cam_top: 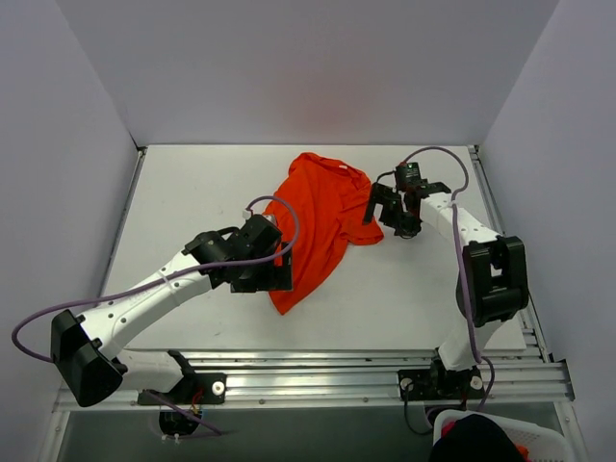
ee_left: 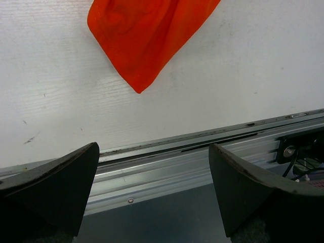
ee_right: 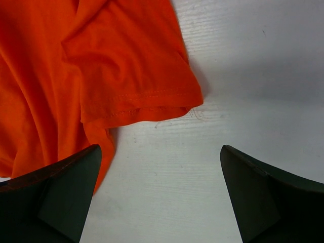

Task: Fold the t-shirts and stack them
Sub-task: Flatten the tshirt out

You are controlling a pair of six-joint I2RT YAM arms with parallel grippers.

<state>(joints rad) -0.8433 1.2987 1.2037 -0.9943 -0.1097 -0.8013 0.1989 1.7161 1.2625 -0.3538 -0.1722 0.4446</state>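
Your table (cam_top: 192, 192) fills the middle of the overhead view. The orange t-shirt (cam_top: 322, 221) lies crumpled on it just right of centre, not yet folded. Your left gripper (ee_left: 153, 152) is spread wide and holds nothing, with the shirt's corner at the top of its view. Your right gripper (ee_right: 161, 148) gapes empty just above a sleeve (ee_right: 136, 86). Pinch only that sleeve and you'll likely drag the bunched cloth into a worse heap.
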